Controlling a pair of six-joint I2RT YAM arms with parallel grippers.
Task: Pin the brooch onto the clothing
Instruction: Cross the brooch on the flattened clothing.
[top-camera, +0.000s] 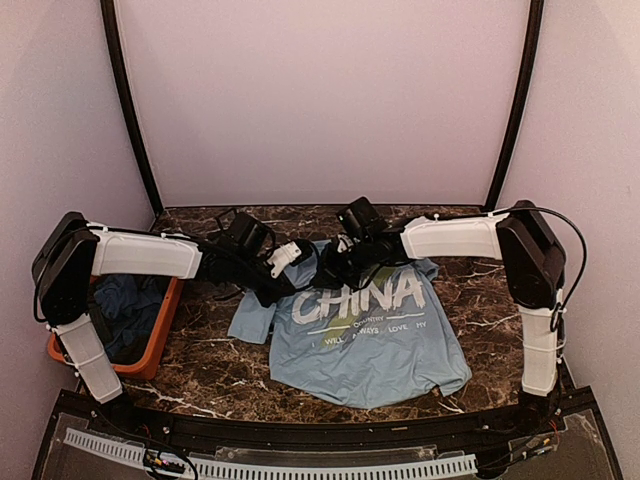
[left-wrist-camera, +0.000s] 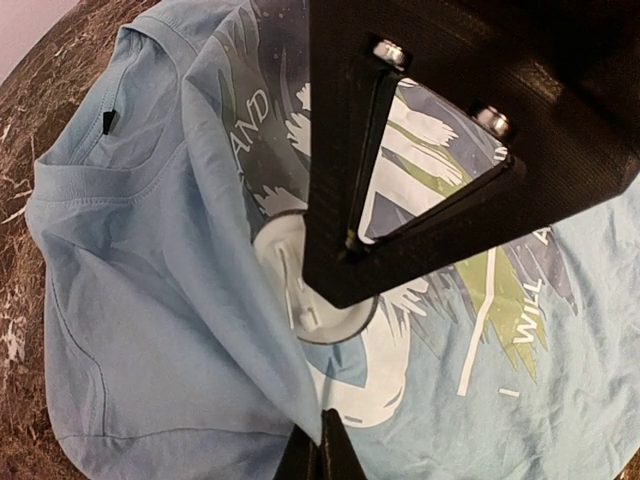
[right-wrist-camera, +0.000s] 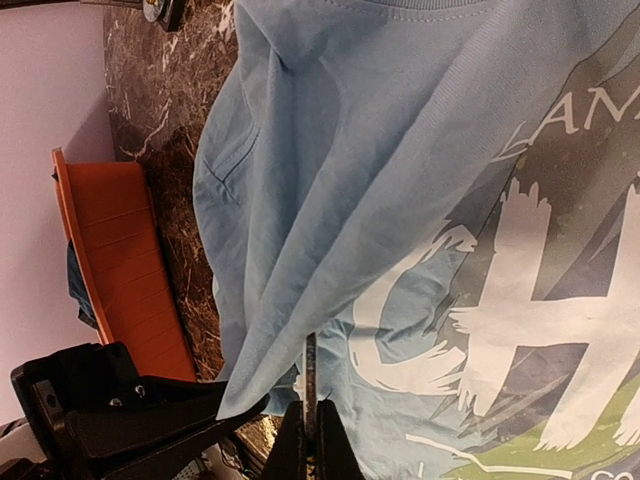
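The light blue "CHINA" T-shirt (top-camera: 370, 350) lies spread on the marble table. My left gripper (top-camera: 283, 292) is at the shirt's upper left chest. In the left wrist view this gripper (left-wrist-camera: 325, 436) is shut on a raised fold of the shirt (left-wrist-camera: 150, 300). My right gripper (top-camera: 325, 278) meets it from the right. In the right wrist view that gripper (right-wrist-camera: 311, 425) is shut on the brooch (right-wrist-camera: 311, 370), a thin dark disc seen edge-on, right under the lifted fold (right-wrist-camera: 400, 150). The left wrist view shows the brooch (left-wrist-camera: 310, 318) as a pale round face, partly hidden by cloth and the black right fingers (left-wrist-camera: 340, 270).
An orange bin (top-camera: 160, 340) with darker blue garments (top-camera: 130, 305) stands at the table's left edge, also visible in the right wrist view (right-wrist-camera: 120, 270). Dark marble tabletop (top-camera: 480, 300) surrounds the shirt. Pale walls close in the back and both sides.
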